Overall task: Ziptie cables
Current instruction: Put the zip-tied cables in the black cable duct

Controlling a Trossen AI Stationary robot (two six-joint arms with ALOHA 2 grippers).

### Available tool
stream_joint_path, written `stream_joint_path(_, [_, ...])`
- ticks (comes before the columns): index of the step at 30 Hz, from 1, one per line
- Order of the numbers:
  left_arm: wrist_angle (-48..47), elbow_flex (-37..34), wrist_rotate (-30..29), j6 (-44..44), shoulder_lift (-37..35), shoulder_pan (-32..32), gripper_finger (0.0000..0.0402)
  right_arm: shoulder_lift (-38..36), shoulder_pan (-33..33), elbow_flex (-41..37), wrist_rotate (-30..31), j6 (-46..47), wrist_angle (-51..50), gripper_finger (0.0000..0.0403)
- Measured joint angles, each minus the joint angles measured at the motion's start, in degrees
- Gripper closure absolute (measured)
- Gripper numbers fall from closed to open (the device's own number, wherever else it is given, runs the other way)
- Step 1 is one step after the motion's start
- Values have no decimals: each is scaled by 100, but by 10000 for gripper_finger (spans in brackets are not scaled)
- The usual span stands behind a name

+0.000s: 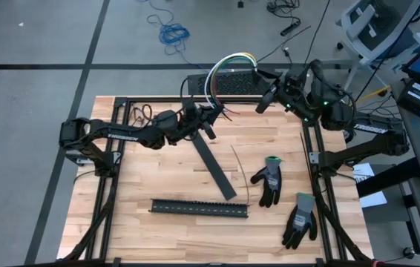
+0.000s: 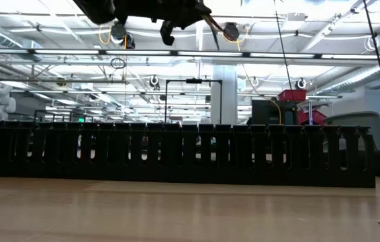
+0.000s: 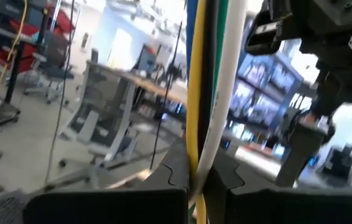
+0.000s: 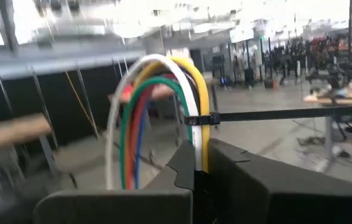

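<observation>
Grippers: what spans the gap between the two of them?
In the high view, the cables arch from the left gripper to the right gripper; both wrist views show each shut on them.

Two arms work here, each ending in one pair of jaws: the left gripper (image 1: pixel 211 113) and the right gripper (image 1: pixel 263 102). One bundle of cables (image 1: pixel 228 65) arches between the two sets of jaws. Below the jaws on the counter (image 1: pixel 158 178) lie two gloves (image 1: pixel 269 180), one black slotted strip (image 1: pixel 199 208) and one flat dark bar (image 1: pixel 214 168).
</observation>
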Motion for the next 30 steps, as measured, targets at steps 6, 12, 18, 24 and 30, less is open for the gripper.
stream_joint_path(6, [-1938,0,-10,151,-692,80,384,-319,0,0,4,167,-1732,403])
stream_joint_path(12, [-2577,0,-62,305,-1132,277,384,-429,29,0,-43,610,-2461,403])
stream_joint_path(18, [-2614,0,107,326,-1224,390,384,-342,133,0,-215,766,-2597,403])
stream_joint_path(24, [-2502,0,624,-216,-937,326,334,-315,125,0,-489,705,-1767,403])
stream_joint_path(30, [-2225,0,651,-306,-785,287,252,-315,125,0,-643,744,-1667,403])
